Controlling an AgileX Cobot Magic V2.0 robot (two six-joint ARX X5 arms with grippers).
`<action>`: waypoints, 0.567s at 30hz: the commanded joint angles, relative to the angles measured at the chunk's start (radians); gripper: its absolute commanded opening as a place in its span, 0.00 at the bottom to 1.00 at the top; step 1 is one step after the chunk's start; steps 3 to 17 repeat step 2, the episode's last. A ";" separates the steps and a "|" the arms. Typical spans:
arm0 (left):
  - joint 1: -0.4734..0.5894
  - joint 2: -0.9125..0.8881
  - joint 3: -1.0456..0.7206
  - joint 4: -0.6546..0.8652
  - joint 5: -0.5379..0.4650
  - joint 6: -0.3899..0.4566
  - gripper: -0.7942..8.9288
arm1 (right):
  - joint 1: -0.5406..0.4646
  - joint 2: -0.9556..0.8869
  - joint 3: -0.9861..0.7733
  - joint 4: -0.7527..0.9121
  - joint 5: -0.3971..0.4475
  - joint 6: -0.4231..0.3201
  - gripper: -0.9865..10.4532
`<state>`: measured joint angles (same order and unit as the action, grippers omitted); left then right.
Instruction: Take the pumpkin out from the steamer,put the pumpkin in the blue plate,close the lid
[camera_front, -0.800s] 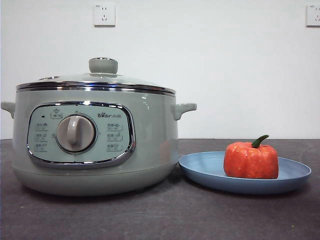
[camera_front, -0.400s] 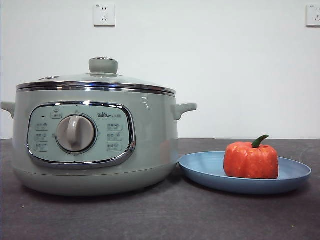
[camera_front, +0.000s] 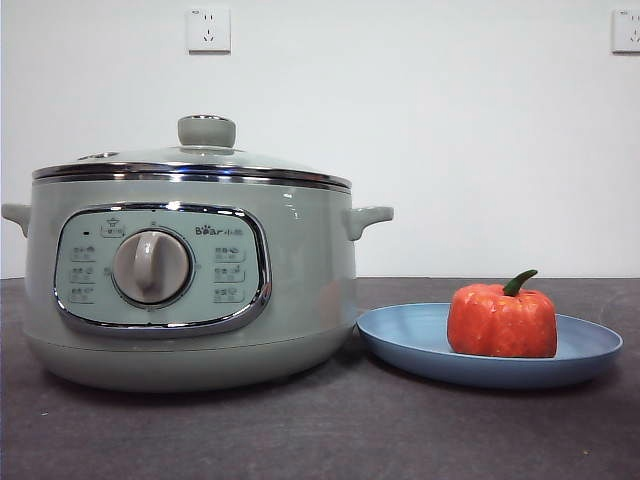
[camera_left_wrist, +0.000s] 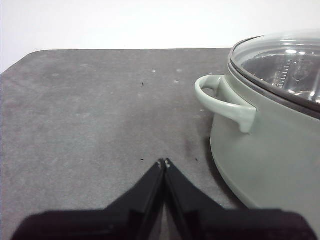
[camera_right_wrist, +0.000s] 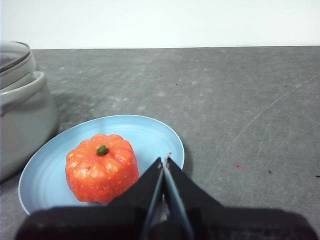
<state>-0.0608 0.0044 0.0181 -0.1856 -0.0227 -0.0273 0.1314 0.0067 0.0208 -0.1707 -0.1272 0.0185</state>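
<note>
The orange-red pumpkin (camera_front: 502, 320) (camera_right_wrist: 101, 167) with its green stem sits in the blue plate (camera_front: 400, 340) (camera_right_wrist: 145, 135), to the right of the steamer (camera_front: 300, 280) (camera_left_wrist: 265, 150) (camera_right_wrist: 22, 120). The glass lid (camera_front: 200, 160) (camera_left_wrist: 285, 60) rests closed on the steamer, knob up. My right gripper (camera_right_wrist: 164, 162) is shut and empty, drawn back beside the plate, apart from the pumpkin. Off the steamer's left handle (camera_left_wrist: 222, 100), my left gripper (camera_left_wrist: 163, 163) hangs shut and empty over the table. Neither arm shows in the front view.
Dark grey tabletop (camera_front: 330, 430) runs under everything, its rounded far corner (camera_left_wrist: 30, 57) showing in the left wrist view. A white wall with two sockets (camera_front: 208, 30) stands behind.
</note>
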 joint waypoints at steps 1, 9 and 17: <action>0.003 -0.003 -0.015 0.005 0.000 -0.006 0.08 | 0.000 0.000 -0.014 0.005 0.002 0.010 0.09; 0.003 -0.003 -0.015 0.005 0.000 -0.006 0.08 | 0.000 0.000 -0.014 0.005 0.002 0.010 0.09; 0.003 -0.003 -0.015 0.005 0.000 -0.006 0.08 | 0.000 0.000 -0.014 0.005 0.002 0.010 0.09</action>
